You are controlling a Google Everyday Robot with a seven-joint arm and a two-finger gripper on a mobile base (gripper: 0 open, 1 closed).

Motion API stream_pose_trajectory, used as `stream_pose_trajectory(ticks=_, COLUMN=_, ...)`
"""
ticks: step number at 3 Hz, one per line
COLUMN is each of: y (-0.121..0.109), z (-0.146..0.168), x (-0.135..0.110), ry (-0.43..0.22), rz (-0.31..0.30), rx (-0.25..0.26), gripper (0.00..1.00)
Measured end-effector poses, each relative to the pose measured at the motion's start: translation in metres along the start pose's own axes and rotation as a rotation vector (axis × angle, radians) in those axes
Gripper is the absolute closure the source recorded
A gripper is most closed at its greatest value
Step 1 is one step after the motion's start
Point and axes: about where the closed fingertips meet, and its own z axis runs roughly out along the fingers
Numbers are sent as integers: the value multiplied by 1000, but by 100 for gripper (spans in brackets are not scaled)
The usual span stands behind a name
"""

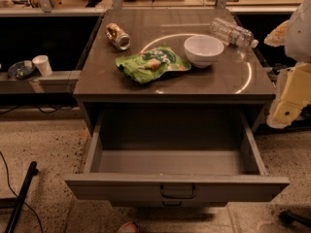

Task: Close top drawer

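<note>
The top drawer (121, 187) of a grey metal cabinet is pulled far out towards me. Its deep box is empty and its flat front panel carries a small dark bail handle (178, 192) at the middle. My gripper (290, 98) shows as a cream-and-white arm end at the right edge of the camera view. It sits beside the cabinet's right front corner, above and to the right of the drawer's right side wall, and touches nothing. Part of it is cut off by the frame edge.
On the cabinet top (97, 81) lie a tipped can (118, 36), a green snack bag (151, 63), a white bowl (203, 50) and a plastic bottle (233, 33) on its side. A lower drawer's handle (171, 204) peeks under the open one. A white cup (43, 64) stands on a left ledge. A black pole (19, 198) lies on the floor at left.
</note>
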Motion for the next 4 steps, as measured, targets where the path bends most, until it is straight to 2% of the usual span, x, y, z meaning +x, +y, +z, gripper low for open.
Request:
stream_pose_trajectory(ticks=1, y=0, z=0, x=0, ry=0, rz=0, rx=0, gripper=0)
stream_pose_trajectory(ticks=2, y=3, z=27, x=0, ry=-25, rz=-28, rx=-61, gripper=0)
stream_pose_trajectory(ticks=3, y=17, z=79, x=5, ry=-33, rz=-50, rx=-136, gripper=0)
stream_pose_trajectory(ticks=4, y=65, z=154, x=24, ry=-67, rz=-69, rx=-247, gripper=27)
